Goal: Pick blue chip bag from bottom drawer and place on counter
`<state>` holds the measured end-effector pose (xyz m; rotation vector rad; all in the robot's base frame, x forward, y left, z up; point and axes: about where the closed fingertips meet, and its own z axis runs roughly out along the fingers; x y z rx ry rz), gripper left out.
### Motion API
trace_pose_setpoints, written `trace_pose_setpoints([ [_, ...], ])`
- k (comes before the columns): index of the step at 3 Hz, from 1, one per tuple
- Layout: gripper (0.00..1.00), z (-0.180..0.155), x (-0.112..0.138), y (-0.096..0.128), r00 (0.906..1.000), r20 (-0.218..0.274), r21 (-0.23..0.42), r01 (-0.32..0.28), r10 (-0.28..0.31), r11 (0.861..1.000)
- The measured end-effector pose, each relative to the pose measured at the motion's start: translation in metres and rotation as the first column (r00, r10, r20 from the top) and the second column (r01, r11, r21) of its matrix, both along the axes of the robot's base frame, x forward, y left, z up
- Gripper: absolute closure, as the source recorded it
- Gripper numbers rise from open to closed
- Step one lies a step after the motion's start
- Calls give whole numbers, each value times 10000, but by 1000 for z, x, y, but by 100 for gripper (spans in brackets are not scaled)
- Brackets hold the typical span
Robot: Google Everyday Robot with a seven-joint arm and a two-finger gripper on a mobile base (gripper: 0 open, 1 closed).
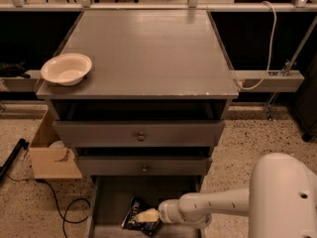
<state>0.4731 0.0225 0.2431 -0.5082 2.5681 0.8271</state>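
Since the counter [148, 48] carried only a pale bowl [66, 69] near its front left corner, it offered broad room for a set-down. The bottom drawer [116, 200] beneath stood pulled out so the white arm [213, 208] could reach in from the right. On the drawer's floor lay the blue chip bag [133, 219], not yet lifted, with the gripper [148, 215] against its right side, presumably to take hold, though whether it was clamped or loose could not be told.
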Motion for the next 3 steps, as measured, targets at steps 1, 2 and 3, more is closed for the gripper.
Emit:
trace_pose_setpoints([
  [1, 0, 2, 0, 4, 9999, 121, -83, -46, 47, 10000],
  [2, 0, -22, -2, -1, 9999, -64, -217, 119, -120, 9997],
  [3, 0, -38, -3, -6, 9996, 47, -209, 267, -266, 9994],
])
